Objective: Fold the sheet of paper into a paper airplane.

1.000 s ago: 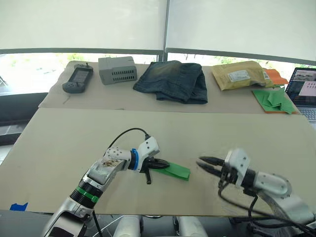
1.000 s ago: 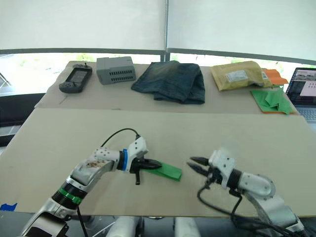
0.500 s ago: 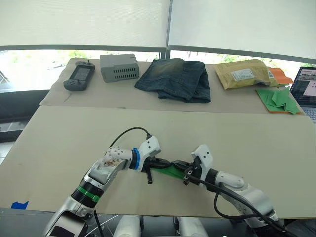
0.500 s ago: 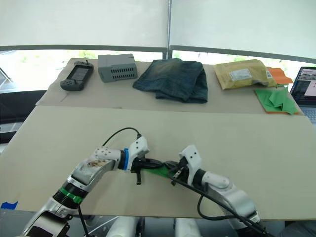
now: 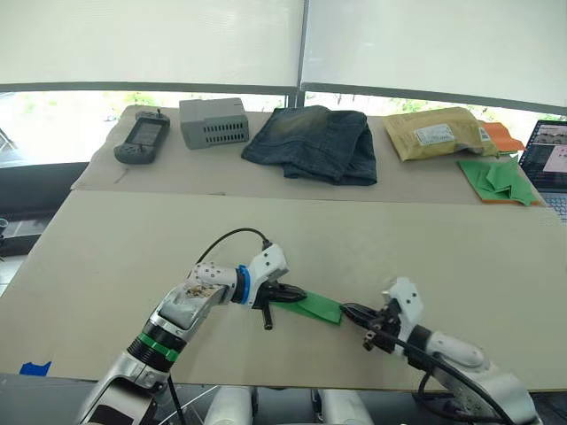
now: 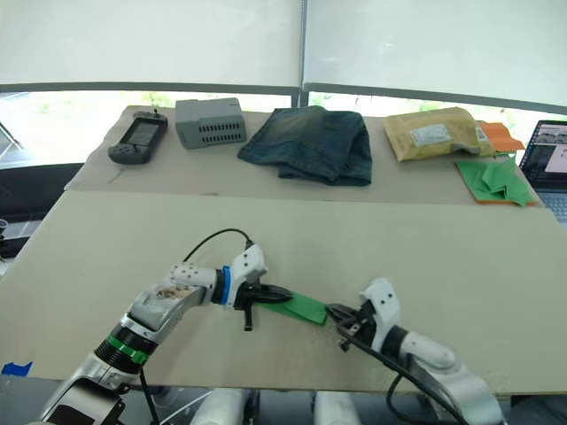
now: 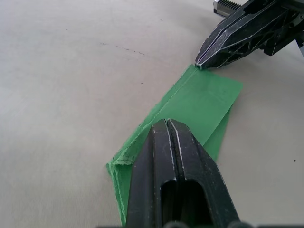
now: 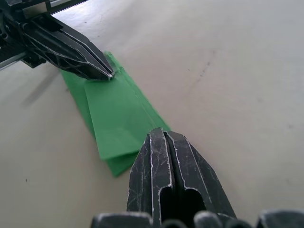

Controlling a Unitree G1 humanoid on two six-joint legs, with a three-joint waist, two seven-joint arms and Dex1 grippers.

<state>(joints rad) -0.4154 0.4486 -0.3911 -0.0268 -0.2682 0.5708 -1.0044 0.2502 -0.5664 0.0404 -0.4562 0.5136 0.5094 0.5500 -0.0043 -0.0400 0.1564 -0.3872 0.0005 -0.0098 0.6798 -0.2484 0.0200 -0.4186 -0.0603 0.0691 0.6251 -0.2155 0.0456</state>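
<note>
Green and folded into a long narrow strip of several layers, the one sheet of paper (image 5: 307, 306) lies flat near the front edge of the beige table (image 5: 133, 239), between the two grippers; the left gripper (image 5: 291, 293) has its two black fingers pressed together, their tips resting on the end of the strip nearest it, and whether paper is pinched between them cannot be told; the right gripper (image 5: 348, 311) also has its fingers pressed together, the tip touching the strip's opposite end at a corner; in the left wrist view that tip (image 7: 202, 62) meets the paper's far corner.

On a second table surface behind stand several single things in a row: one dark handheld controller (image 5: 141, 140), one grey box (image 5: 213, 122) with vent slots, one folded pair of jeans (image 5: 312, 144), one yellow-brown padded envelope (image 5: 436, 133) with a white label, one heap of green paper pieces (image 5: 499, 180) on an orange sheet (image 5: 500, 136), and one laptop (image 5: 550, 162) at the right edge; all are well apart from the strip; one black cable (image 5: 232, 239) arcs over the left wrist; a scrap of blue tape (image 5: 34, 369) sits at the front left corner.
</note>
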